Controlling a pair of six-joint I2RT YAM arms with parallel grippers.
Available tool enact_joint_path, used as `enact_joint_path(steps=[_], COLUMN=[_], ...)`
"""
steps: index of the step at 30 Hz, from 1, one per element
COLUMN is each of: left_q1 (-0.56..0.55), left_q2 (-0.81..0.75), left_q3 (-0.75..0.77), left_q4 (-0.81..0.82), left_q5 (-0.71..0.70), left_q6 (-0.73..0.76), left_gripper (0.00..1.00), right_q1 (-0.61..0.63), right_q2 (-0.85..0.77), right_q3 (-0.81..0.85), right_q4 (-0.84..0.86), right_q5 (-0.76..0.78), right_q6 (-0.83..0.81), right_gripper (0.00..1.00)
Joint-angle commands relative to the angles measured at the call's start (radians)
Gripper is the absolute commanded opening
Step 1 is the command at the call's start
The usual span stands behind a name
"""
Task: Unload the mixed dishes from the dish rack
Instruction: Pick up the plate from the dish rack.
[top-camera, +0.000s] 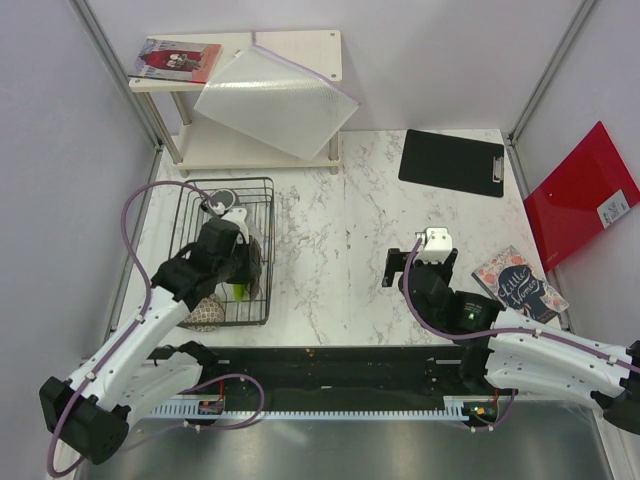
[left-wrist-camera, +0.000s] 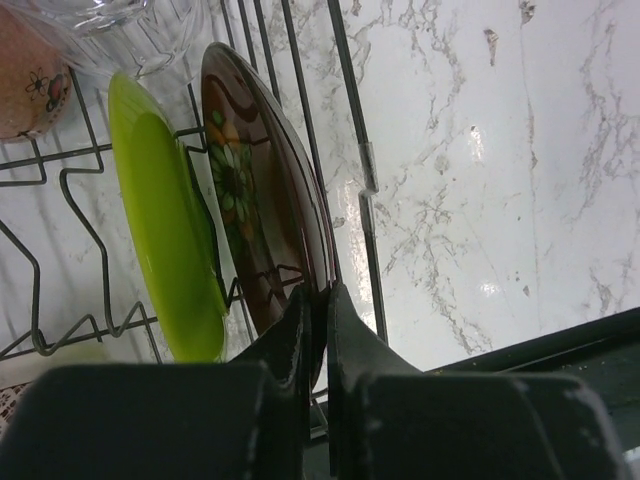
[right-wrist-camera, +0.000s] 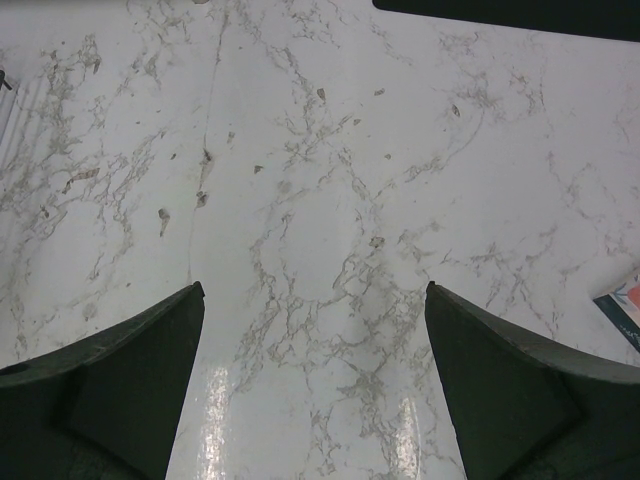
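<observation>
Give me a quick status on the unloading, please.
Left gripper shut on rim of red patterned plate, upright in dish rack. Right gripper open above table. Neighbouring lime-green plate close beside.

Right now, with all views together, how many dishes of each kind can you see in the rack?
Plates: 2, green plate and red plate
Glass: 1
Cup: 1
Bowl: 1
Mug: 1
Total: 6

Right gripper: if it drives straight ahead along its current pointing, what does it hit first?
Probably the bare marble table: the right gripper, fingers open, points down at it, with the black clipboard farther beyond. Depth is unclear.
</observation>
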Motion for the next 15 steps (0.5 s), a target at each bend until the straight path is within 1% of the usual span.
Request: enact_joint_path(steps=[1, 8, 11, 15], left_q1=[0.076, 0.136, 0.141, 0.141], left_q2=[-0.04, -0.064, -0.068, -0.06], left_q3=[0.08, 0.107, 0.15, 0.247], left_q4=[0.018, 0.011, -0.02, -0.061], left_q5=[0.092, 0.167, 0.167, 0.158], left_q6=[0.112, 0.109, 0.109, 0.12], left_gripper=[0.02, 0.02, 0.02, 0.02], right_q1=[0.002, 0.003, 0.003, 0.002], right_q2=[-0.007, -0.007, -0.004, 0.003], right_q3=[-0.004, -0.001, 0.004, 0.011], right_q4=[0.01, 0.012, 0.012, 0.012], right_q5=[-0.005, -0.009, -0.014, -0.014], right_q6=[0.009, 0.001, -0.008, -0.015], right_gripper=[0.98, 0.98, 0.98, 0.98])
